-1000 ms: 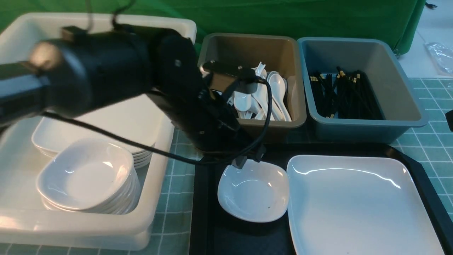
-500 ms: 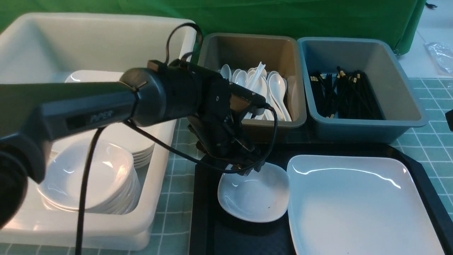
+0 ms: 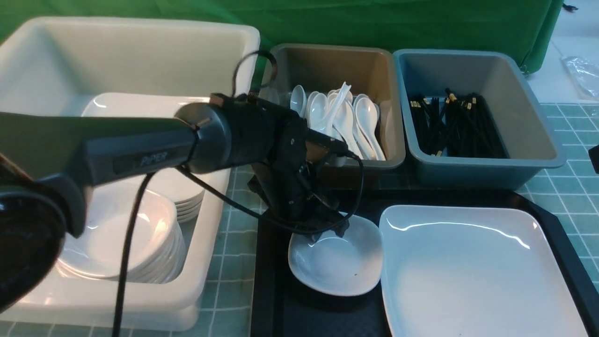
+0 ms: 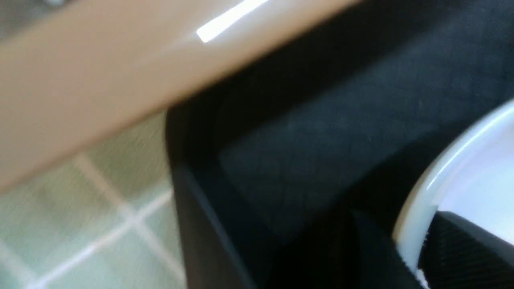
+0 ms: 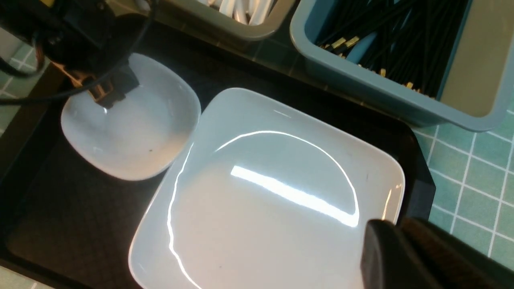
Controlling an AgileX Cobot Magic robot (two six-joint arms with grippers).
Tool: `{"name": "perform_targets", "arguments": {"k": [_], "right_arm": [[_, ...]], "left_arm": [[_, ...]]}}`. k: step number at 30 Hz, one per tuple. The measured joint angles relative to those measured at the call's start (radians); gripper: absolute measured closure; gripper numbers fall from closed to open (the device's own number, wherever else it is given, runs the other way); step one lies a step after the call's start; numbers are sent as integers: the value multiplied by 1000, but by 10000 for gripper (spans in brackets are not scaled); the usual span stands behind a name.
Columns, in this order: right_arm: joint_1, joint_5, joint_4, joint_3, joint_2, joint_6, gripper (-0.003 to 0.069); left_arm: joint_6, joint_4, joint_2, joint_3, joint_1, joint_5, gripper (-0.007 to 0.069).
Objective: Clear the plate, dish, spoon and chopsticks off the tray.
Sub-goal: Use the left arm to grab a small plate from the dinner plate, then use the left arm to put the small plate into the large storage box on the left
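Note:
On the left of the black tray [image 3: 269, 290] sits the small white dish [image 3: 341, 264], with the big white plate [image 3: 477, 271] right beside it. My left gripper [image 3: 327, 228] is down at the dish's far left rim. In the left wrist view the rim passes between the left gripper's [image 4: 397, 226] jaws, one finger inside the dish [image 4: 482, 168] and one outside, closing on it. My right gripper [image 5: 395, 226] hovers shut over the plate's [image 5: 261, 200] corner, holding nothing. No spoon or chopsticks show on the tray.
A big white tub [image 3: 206, 262] left of the tray holds stacked plates and bowls. Behind the tray, a brown tub [image 3: 327, 65] holds several white spoons and a blue-grey tub [image 3: 529, 117] several black chopsticks. A green checked cloth covers the table.
My left arm came down. Its gripper is closing on the dish's far left rim. The plate and the right arm stayed still.

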Motion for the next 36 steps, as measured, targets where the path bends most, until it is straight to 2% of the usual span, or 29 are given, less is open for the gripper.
{"name": "perform_targets", "arguments": {"k": [6,11,17,18,20,22,23,28,33,36], "right_arm": [[0,-4,0,0,0,-1,569],[0,-6,0,0,0,-1,569],[0,-14,0,0,0,-1,569],[0,-14,0,0,0,-1,569],[0,-20,0,0,0,-1,569],[0,-24,0,0,0,-1,569],[0,-32,0,0,0,-1,569],[0,-69,0,0,0,-1,569],[0,-97,0,1,0,-1,569],[0,-101,0,2,0,-1,569]], "left_arm": [[-16,1,-114,-31,4,93,585],[-33,1,-273,-31,46,114,600],[-42,-34,-558,35,247,182,601],[-42,-34,-566,41,255,183,601],[-53,-44,-652,122,353,189,601],[-64,-61,-703,188,431,177,601],[-73,-98,-761,281,509,147,601],[-88,-190,-846,497,679,41,601],[-114,-219,-850,613,731,19,585],[-115,-219,-850,628,732,24,526]]}}
